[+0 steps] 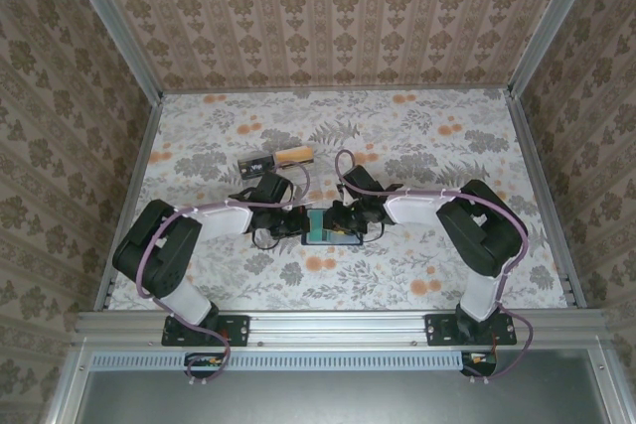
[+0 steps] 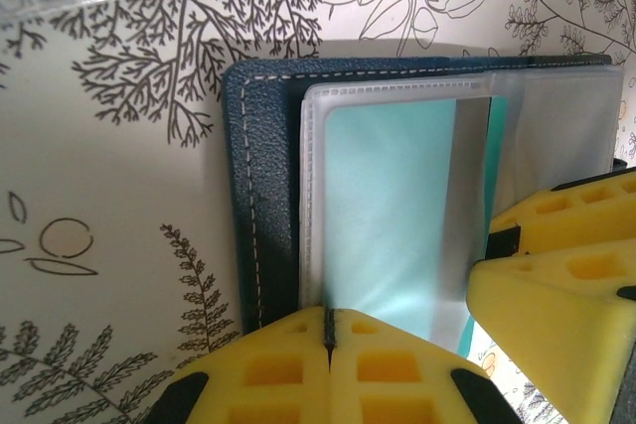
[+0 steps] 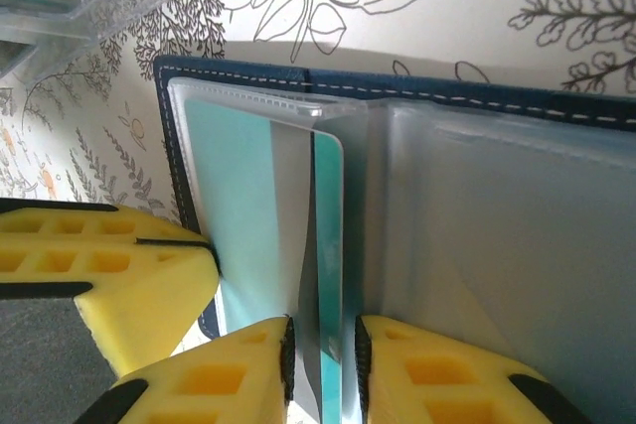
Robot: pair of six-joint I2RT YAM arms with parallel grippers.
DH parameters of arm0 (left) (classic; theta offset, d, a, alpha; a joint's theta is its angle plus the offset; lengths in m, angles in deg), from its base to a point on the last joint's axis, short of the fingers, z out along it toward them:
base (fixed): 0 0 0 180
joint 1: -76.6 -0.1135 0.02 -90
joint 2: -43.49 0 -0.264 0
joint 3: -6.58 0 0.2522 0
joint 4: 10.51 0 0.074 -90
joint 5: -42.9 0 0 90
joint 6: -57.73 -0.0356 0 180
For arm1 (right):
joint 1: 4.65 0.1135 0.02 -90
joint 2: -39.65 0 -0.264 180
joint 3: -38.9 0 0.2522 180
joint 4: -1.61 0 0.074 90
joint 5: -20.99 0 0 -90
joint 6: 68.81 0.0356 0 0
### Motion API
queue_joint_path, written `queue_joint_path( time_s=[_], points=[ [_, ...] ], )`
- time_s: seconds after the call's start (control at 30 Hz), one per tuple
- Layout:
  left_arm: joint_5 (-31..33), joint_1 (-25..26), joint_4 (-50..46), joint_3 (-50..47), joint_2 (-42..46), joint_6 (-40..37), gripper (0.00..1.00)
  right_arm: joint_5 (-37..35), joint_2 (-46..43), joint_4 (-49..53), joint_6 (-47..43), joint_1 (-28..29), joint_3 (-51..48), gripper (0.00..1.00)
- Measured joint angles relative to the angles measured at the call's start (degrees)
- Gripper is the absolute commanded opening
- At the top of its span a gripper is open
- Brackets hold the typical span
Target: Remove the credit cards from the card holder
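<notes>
low, right claw (image 3: 320, 354) straddles card holder's (image 2: 260, 196) teal card (image 3: 329, 245)

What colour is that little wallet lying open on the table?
The card holder is dark navy with pale stitching along its edge, clearest in the left wrist view.

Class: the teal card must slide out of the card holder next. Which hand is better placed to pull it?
Right. The right hand has the teal card between its open fingers, so it likely need only close and draw back. The left hand is shut on the card holder at its sleeve edge, bracing it.
</notes>
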Motion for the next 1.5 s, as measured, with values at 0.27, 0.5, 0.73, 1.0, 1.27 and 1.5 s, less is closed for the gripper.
queue_joint_path(
  time_s=[0.27,0.5,0.73,1.0,1.27,1.5],
  points=[
    [0.0,0.0,0.0,0.0,0.0,0.0,0.03,0.0,0.5,0.1,0.3,-0.1,0.1,0.0],
    [0.3,0.0,-0.1,0.0,0.0,0.0,0.02,0.0,0.3,-0.2,0.3,-0.5,-0.2,0.0],
    [0.5,0.0,-0.2,0.0,0.0,0.0,0.02,0.2,-2.4,-1.3,0.2,-1.7,-3.2,0.0],
    [0.5,0.0,-0.3,0.0,0.0,0.0,0.02,0.9,-2.5,-1.7,0.3,-2.1,-3.7,0.18],
    [0.4,0.0,-0.3,0.1,-0.1,0.0,0.02,2.5,-0.8,-5.4,1.1,-2.1,-3.7,0.13],
    [0.5,0.0,-0.4,0.1,-0.1,0.0,0.02,2.6,-0.7,-6.7,1.5,-2.5,-4.6,0.0]
  ],
)
